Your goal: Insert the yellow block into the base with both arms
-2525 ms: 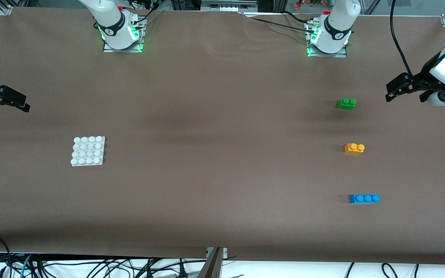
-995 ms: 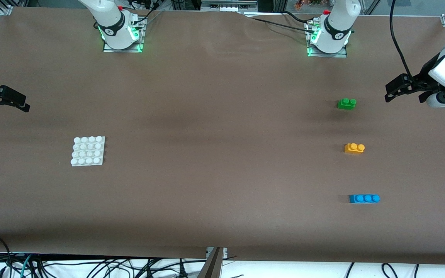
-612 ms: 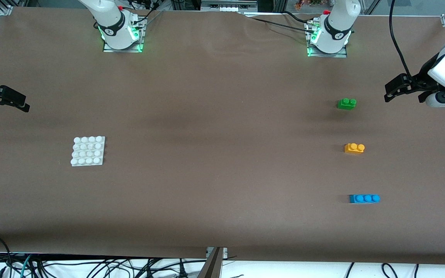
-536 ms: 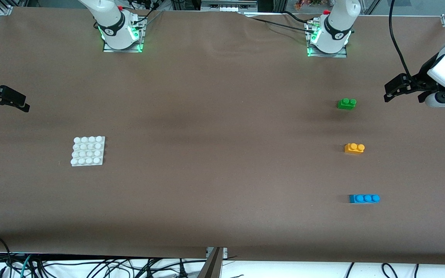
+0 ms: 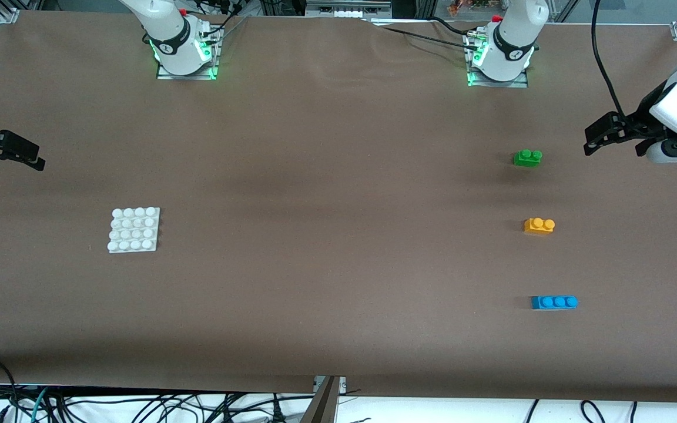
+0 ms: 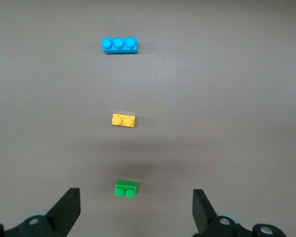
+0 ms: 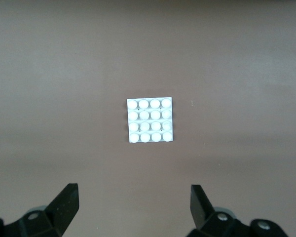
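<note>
Nothing has yet been picked up, so the step in hand is judged to be the approach to the first grasp. The yellow block (image 5: 539, 225) is seen lying flat on the brown table (image 5: 338, 194), studs up, between the green two-stud brick (image 5: 527, 157) and the blue three-stud brick (image 5: 554, 302), nearer to the front camera than the green brick and well apart from both. The white studded base (image 5: 134, 230) is found well apart from the yellow block, toward the right arm's end of the table.

The left gripper (image 5: 600, 138) is held in the air near the green brick, its fingers spread wide and nothing between them. The right gripper (image 5: 12, 154) is held over the table edge near the base, likewise spread wide and empty.

For the next move, the left gripper would need to be brought over the yellow block and lowered so that the block is straddled, while the base is steadied by the right gripper
</note>
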